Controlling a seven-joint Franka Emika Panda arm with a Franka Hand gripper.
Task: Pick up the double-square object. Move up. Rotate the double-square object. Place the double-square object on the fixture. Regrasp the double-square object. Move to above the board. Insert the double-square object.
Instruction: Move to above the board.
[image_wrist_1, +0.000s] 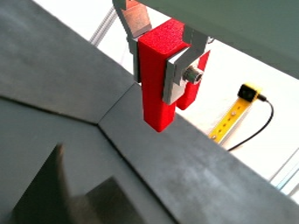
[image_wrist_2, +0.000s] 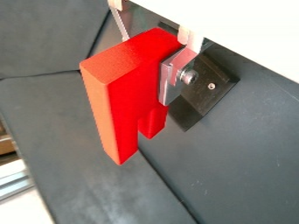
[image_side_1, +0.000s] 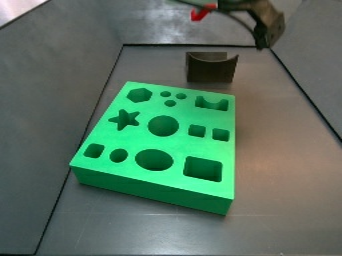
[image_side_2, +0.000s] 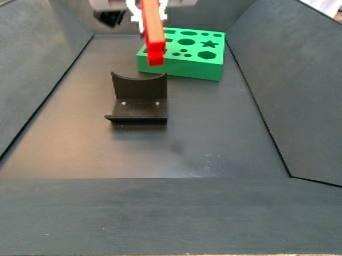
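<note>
The red double-square object (image_side_2: 154, 46) hangs tilted in the air, its long axis slanting down, with my gripper (image_side_2: 142, 14) shut on its upper part. Both wrist views show the silver fingers (image_wrist_1: 183, 72) pressed against opposite sides of the red block (image_wrist_2: 122, 92), stepped end downward. The dark fixture (image_side_2: 138, 97) stands on the floor below and a little nearer than the block; it also shows in a side view, the fixture (image_side_1: 211, 67). Beyond it lies the green board (image_side_1: 160, 140) with its shaped holes. In that view the long red block (image_side_1: 201, 14) shows under the gripper (image_side_1: 221, 10).
Sloping dark walls (image_side_2: 54, 90) enclose the grey floor on both sides. The board (image_side_2: 195, 55) sits at the far end of the bin. A yellow rail with a black cabled sensor (image_wrist_1: 239, 105) lies outside the wall on the white surface.
</note>
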